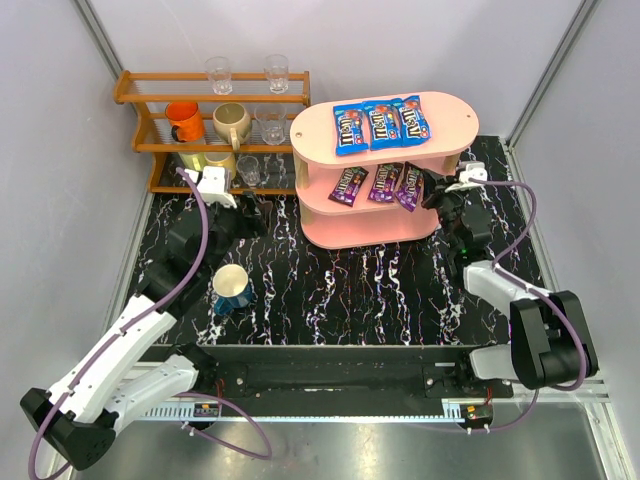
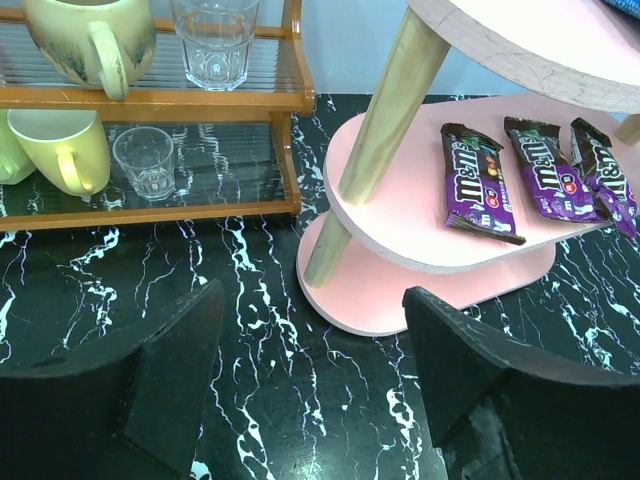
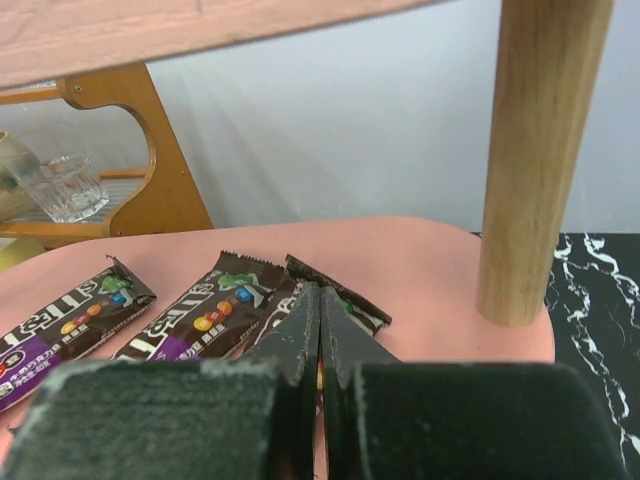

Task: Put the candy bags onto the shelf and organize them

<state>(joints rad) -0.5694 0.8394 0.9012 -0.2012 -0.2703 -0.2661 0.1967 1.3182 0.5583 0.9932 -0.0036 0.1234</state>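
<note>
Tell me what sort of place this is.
Most likely a robot test cell, not a real shop or kitchen: plain grey walls box in a marble-print table, a left arm and a right arm are bolted to its near edge, and the pink shelf and wooden mug rack look staged.

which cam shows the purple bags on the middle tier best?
Left wrist: all three purple bags lie in plain sight on the middle tier. Top external shows them small, below the top board's edge. Right wrist shows two clearly; the right gripper covers much of the third.
</note>
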